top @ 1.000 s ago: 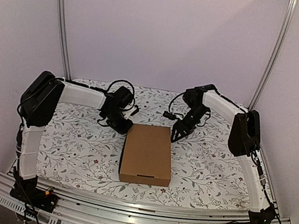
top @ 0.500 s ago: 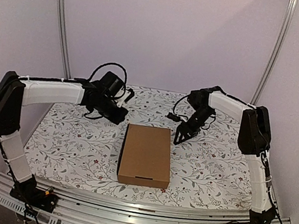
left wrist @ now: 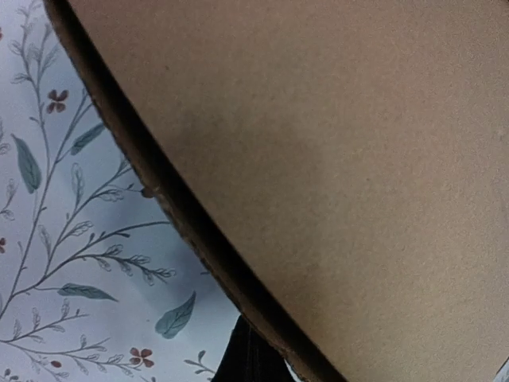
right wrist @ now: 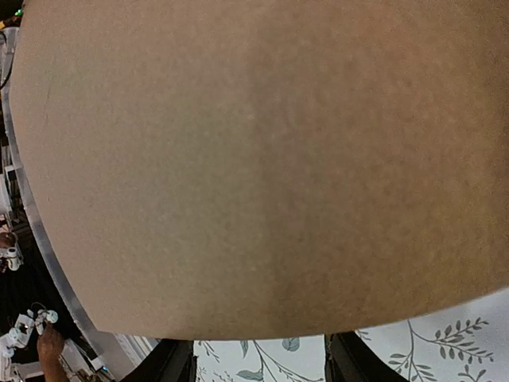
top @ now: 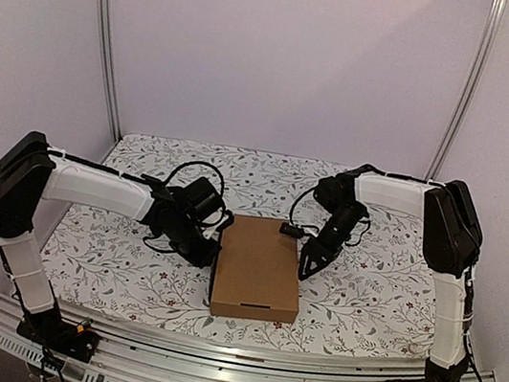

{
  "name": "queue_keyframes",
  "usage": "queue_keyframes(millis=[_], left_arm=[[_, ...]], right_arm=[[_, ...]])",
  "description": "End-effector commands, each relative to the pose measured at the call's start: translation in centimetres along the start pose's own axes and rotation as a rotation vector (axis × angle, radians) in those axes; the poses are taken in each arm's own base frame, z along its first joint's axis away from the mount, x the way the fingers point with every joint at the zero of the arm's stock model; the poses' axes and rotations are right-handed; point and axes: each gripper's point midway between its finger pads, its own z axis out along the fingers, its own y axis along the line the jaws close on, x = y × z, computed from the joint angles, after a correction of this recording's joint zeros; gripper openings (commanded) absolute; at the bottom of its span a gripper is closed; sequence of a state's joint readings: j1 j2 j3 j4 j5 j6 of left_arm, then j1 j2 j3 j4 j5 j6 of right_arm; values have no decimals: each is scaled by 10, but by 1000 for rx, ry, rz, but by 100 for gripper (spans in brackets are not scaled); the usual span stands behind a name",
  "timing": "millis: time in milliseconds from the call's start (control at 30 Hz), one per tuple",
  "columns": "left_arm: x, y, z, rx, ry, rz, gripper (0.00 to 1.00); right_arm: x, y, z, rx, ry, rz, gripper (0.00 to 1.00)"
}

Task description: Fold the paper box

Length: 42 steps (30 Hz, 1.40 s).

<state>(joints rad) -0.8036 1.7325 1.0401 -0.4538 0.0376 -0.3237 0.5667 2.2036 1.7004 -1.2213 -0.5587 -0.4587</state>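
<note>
We see the paper box (top: 257, 269) on the table (top: 126, 268), near its middle. Our left pincer (top: 212, 243) is closed at its left edge; our right pincer (top: 309, 261) stands open beside its right edge.

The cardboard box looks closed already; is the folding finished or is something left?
Done: the paper box lies closed, top flat. In hand: the shut left gripper and open right gripper sit beside its two long sides, holding nothing. Left: probably only a final press or squaring, if anything.
</note>
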Motion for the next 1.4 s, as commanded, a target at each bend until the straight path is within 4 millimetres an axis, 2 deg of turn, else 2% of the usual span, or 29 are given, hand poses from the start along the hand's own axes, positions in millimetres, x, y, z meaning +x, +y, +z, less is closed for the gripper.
queue_keyframes(millis=[0, 67, 167, 233, 333, 433, 467, 567, 600, 633, 667, 767, 833, 900, 933, 967, 1000, 1033, 1067, 1100, 1167, 1233, 1367], left_arm=[[-30, -45, 12, 94, -46, 47, 0], [-46, -61, 15, 115, -50, 80, 0], [-51, -64, 22, 88, -30, 101, 0], [-49, -56, 20, 44, -24, 96, 0], [-47, -38, 3, -49, -25, 115, 0], [-52, -13, -27, -171, -39, 139, 0], [-57, -6, -38, -204, -57, 140, 3], [-74, 9, -72, -253, -151, 120, 18], [-81, 12, -82, -263, -184, 112, 24], [-87, 16, -91, -279, -214, 105, 28], [-93, 19, -101, -293, -246, 99, 32], [-111, 22, -133, -321, -353, 84, 40], [-121, 22, -158, -323, -442, 68, 50], [-127, 22, -178, -317, -523, 47, 66], [-129, 22, -186, -308, -563, 37, 93], [-130, 22, -194, -303, -601, 30, 99], [-130, 23, -200, -300, -635, 21, 99], [-129, 25, -204, -300, -663, 11, 100], [-128, 27, -207, -301, -685, 2, 100], [-127, 27, -207, -297, -709, -2, 99], [-121, 30, -199, -300, -712, 0, 100], [-113, 34, -185, -316, -677, -1, 100], [-104, 41, -166, -354, -599, -36, 100]], right_arm=[[-15, 13, 18, -26, -4, -59, 54], [-19, 23, 21, -64, -8, -62, 54], [-20, 26, 19, -74, -5, -53, 54], [-15, 19, 13, -29, 8, -51, 54], [-1, 1, -8, 34, -3, -18, 55], [15, -15, -43, 79, -47, 26, 56], [19, -16, -58, 96, -76, 31, 57], [29, -20, -93, 139, -149, 43, 61], [31, -17, -109, 165, -186, 30, 67], [33, -17, -119, 185, -210, 28, 92], [33, -14, -132, 208, -242, 20, 98], [35, -1, -166, 276, -333, -20, 99], [32, 11, -188, 324, -409, -75, 99], [27, 5, -211, 433, -504, -83, 99], [26, 5, -228, 491, -585, -50, 99], [24, -7, -242, 561, -661, -22, 99], [24, -14, -264, 637, -769, 29, 99], [29, -28, -281, 730, -849, 102, 99], [38, -33, -303, 810, -953, 221, 99], [48, -40, -309, 863, -991, 294, 99], [55, -47, -308, 895, -1015, 350, 99], [57, -50, -299, 887, -987, 337, 99], [49, -40, -289, 830, -1007, 252, 99]])
